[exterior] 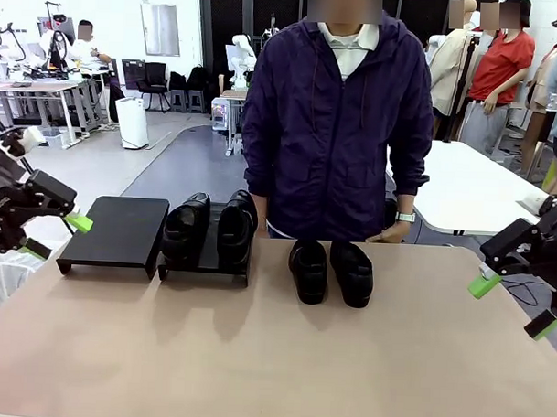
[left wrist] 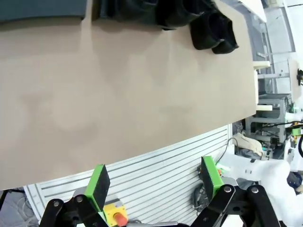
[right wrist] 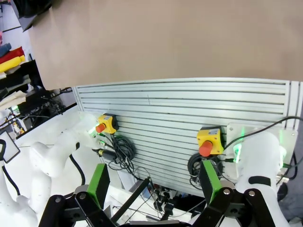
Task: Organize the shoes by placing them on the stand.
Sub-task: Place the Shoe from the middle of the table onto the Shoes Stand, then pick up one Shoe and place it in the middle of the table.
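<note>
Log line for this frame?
left gripper open, empty | right gripper open, empty | shoe pair on right tray | second pair on table | left tray bare

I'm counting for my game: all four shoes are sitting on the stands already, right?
Not quite. Only two shoes sit on a stand; the other two are on the table, as the front view shows.
</note>
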Controlling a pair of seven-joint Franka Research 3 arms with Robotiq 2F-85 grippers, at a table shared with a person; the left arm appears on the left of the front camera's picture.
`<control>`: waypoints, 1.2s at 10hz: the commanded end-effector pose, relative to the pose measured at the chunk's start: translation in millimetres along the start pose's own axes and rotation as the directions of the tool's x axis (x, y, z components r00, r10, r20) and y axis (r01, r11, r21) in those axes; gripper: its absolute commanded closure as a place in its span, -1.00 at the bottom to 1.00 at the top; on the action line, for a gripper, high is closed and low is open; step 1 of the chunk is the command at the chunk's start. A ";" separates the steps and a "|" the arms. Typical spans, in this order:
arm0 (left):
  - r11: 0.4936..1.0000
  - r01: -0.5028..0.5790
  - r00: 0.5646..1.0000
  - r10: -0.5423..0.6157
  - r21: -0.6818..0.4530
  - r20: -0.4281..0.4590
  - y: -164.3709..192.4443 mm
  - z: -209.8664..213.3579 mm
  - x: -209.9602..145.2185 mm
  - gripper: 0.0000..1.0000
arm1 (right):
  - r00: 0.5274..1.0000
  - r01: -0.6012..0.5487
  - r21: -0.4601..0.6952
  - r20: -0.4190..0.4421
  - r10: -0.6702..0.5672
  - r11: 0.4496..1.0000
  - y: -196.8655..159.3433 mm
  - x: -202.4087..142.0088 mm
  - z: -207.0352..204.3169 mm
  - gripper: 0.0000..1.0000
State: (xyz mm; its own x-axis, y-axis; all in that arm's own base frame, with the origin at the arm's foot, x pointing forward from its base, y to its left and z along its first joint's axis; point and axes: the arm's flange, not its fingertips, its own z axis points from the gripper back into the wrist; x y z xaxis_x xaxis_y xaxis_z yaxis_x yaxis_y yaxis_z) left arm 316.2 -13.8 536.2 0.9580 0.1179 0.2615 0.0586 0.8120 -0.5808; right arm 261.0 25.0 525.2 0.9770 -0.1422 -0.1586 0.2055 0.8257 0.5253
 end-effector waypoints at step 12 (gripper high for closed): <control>0.999 0.030 1.000 -0.029 -0.034 0.009 -5.3 4.2 -6.4 -1.00 | 1.000 0.000 0.000 0.000 0.000 1.000 0.0 0.0 0.0 -1.00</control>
State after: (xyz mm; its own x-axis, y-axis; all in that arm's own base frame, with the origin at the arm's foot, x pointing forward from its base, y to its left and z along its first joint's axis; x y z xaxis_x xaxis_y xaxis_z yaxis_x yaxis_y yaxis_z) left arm 309.8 -17.6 543.4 0.9544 0.1118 0.2767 0.0763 0.8049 -0.5884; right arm 260.9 25.3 525.0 0.9770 -0.1421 -0.1590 0.2055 0.8263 0.5244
